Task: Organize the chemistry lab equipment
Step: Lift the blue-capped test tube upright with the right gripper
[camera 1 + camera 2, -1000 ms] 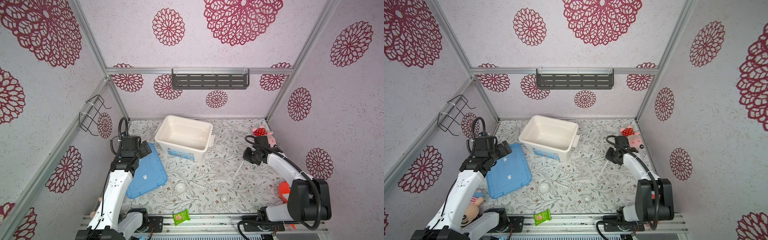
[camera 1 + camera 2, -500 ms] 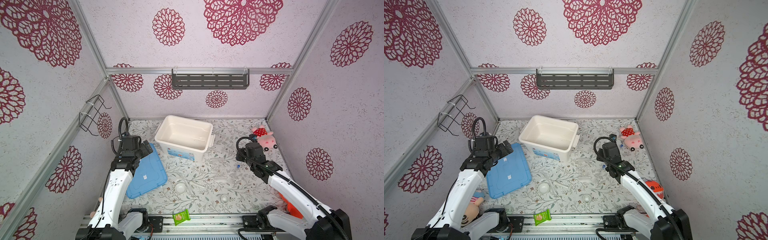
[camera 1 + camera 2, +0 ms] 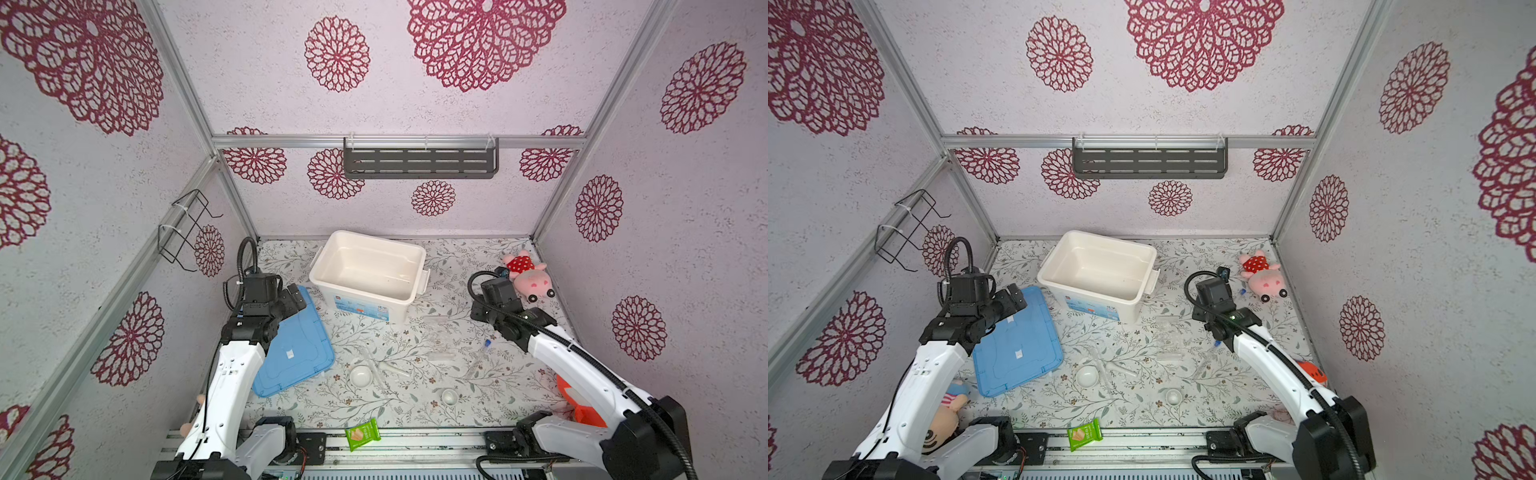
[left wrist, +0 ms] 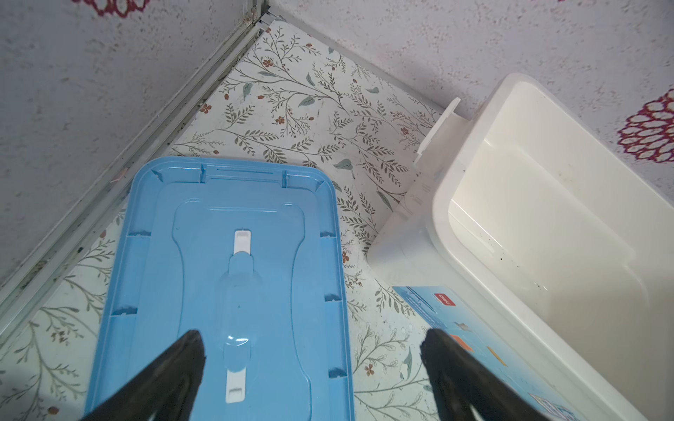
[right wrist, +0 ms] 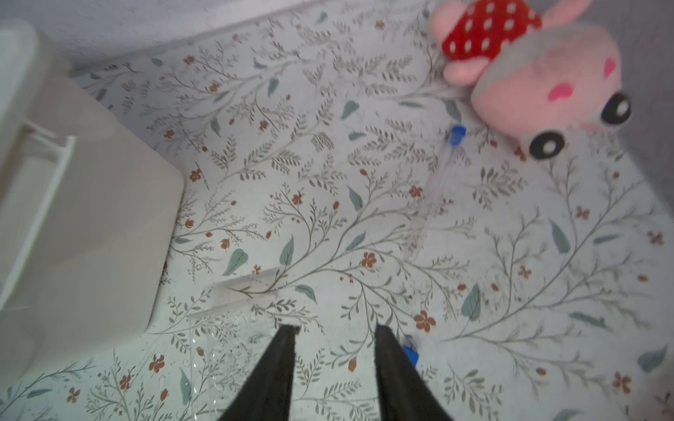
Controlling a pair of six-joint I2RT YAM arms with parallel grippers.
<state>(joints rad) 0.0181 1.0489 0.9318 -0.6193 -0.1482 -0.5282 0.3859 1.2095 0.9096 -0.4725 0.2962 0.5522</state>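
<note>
Two white dishes (image 3: 360, 376) (image 3: 449, 397) sit on the floral mat near the front. Thin glass tubes (image 3: 390, 368) lie beside the larger dish. One blue-capped tube (image 3: 482, 353) lies right of centre. Another blue-capped tube (image 5: 437, 189) lies by the pink pig plush. My right gripper (image 5: 333, 330) (image 3: 481, 312) hangs open above the mat, nothing between its fingers; a blue cap (image 5: 410, 351) peeks out behind one finger. My left gripper (image 4: 313, 342) (image 3: 297, 297) is wide open and empty above the edge of the blue lid (image 4: 233, 277).
An open white bin (image 3: 374, 237) stands at the back centre, the blue lid (image 3: 291, 353) flat to its left. A clear plastic rack (image 5: 219, 328) lies between bin and right gripper. The pig plush (image 3: 528, 274), an orange plush (image 3: 577, 399) and a green packet (image 3: 363, 433) sit around the edges.
My right arm has risen a little. Its jaws have opened, and the tube that hung from them now lies on the mat. The left arm has not moved.
</note>
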